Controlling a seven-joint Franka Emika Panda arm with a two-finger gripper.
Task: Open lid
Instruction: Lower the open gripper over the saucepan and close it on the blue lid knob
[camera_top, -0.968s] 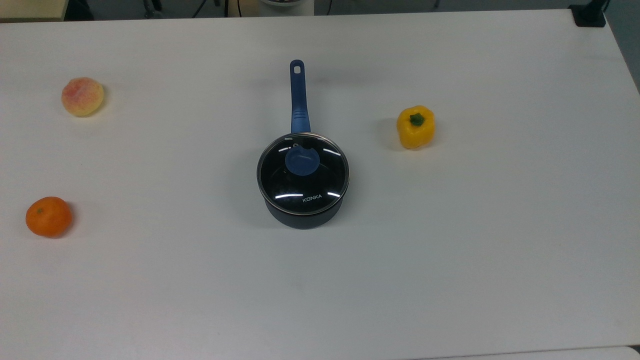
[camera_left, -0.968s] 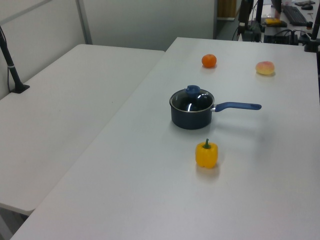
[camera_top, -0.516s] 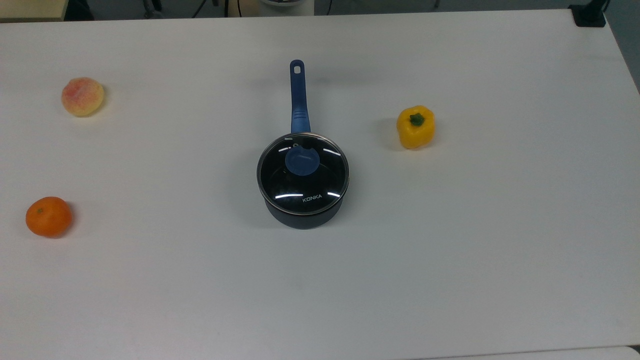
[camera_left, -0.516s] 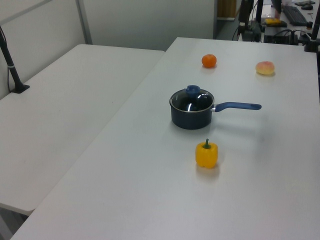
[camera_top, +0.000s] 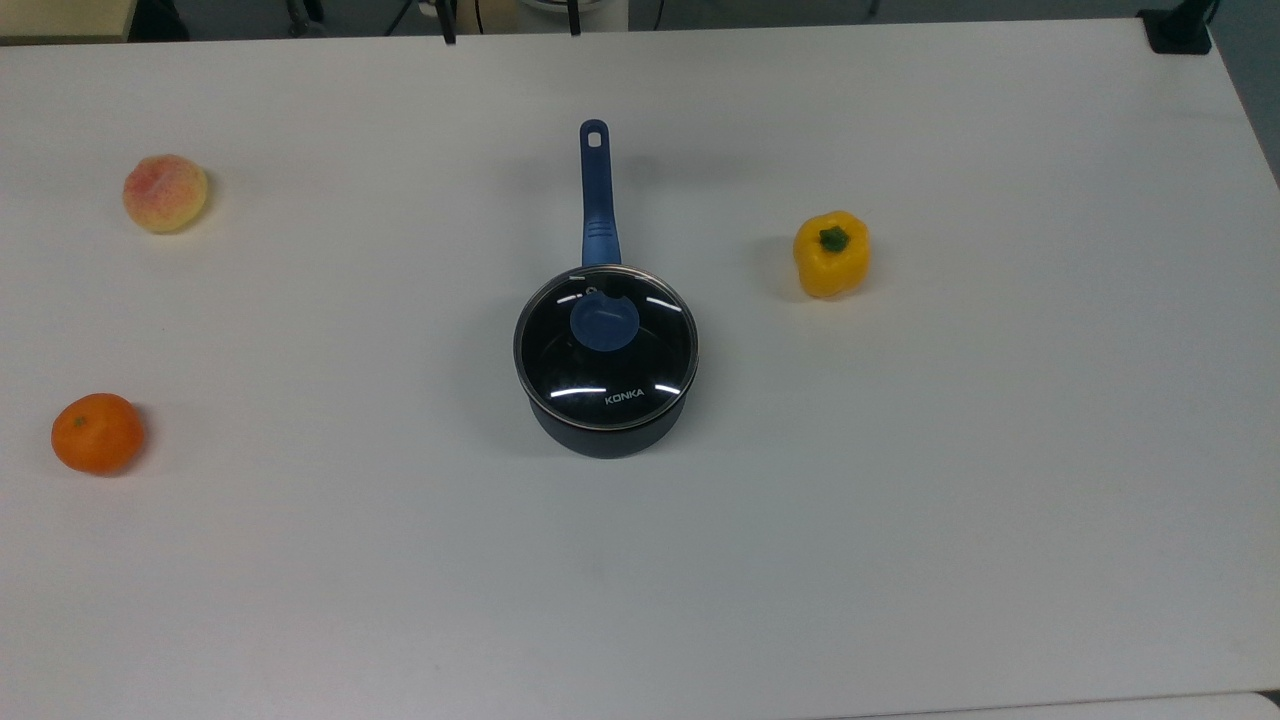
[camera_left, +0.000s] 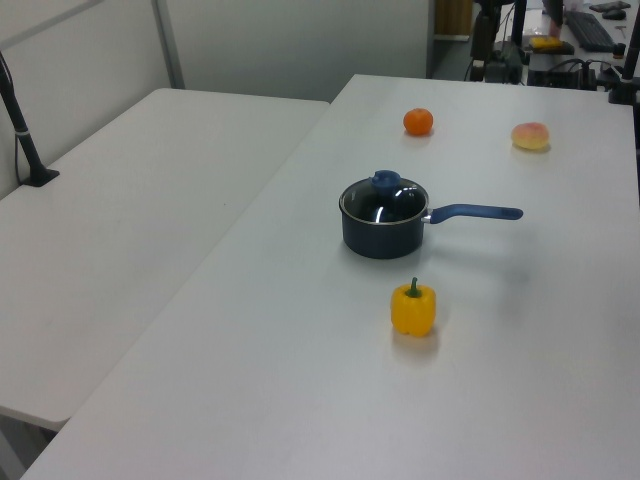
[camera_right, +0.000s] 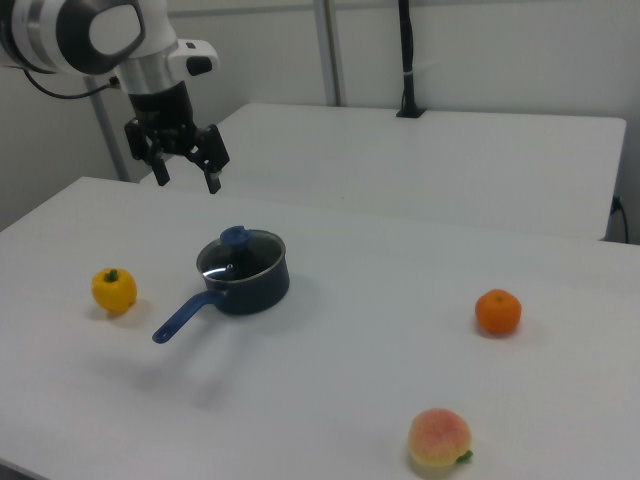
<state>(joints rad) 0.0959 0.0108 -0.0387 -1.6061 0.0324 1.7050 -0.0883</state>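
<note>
On the counter (camera_top: 900, 500) we see nothing shifted; two dark tips now edge the top view's upper border. Our hand (camera_right: 186, 170), fingers apart, hangs above and the right view's left of the lid (camera_right: 240, 254), seated on the saucepan (camera_right: 255, 285).

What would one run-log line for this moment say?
claw: open, raised, apart from saucepan | lid: closed on saucepan | step: approach
</note>
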